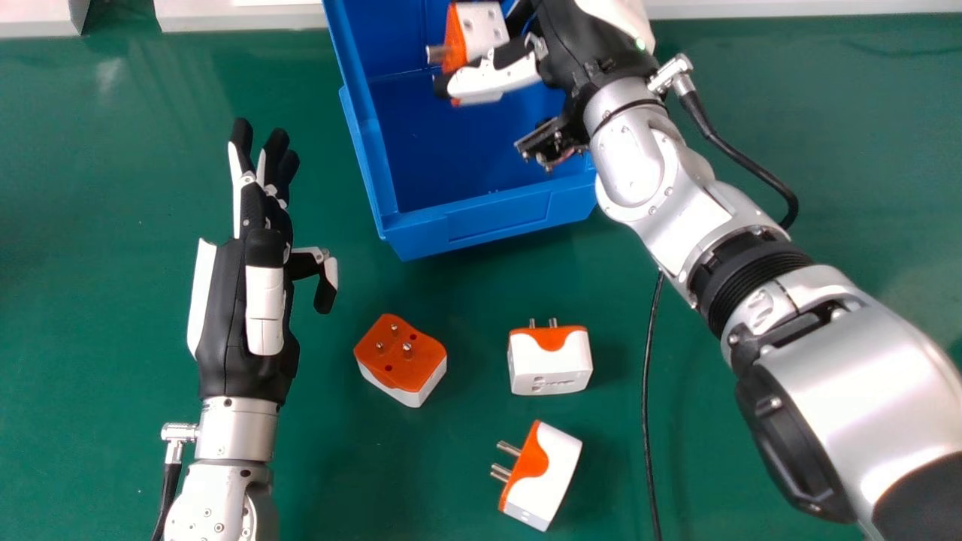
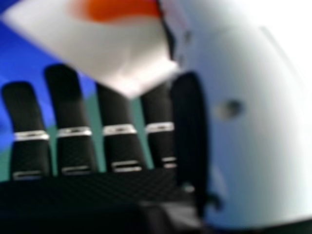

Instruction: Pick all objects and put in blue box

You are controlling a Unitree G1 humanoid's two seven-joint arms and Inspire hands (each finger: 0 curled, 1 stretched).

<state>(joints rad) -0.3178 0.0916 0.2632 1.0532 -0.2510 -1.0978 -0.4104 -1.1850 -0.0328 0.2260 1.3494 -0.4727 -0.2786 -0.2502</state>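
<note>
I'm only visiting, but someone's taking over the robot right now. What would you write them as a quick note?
Right hand: holding a plug over the blue box.
Left hand: open, holding nothing, above the table.
On the table: one plug, prongs up; one, prongs toward the box; one nearest the robot, prongs pointing left.
Done: one plug picked up. The right hand and arm hide part of the box, so I can't tell what may be in it.
Left: release the held plug inside, then box the other three.

A glossy green surface (image 1: 90, 300) meets what look like white ledges (image 1: 240, 18).
</note>
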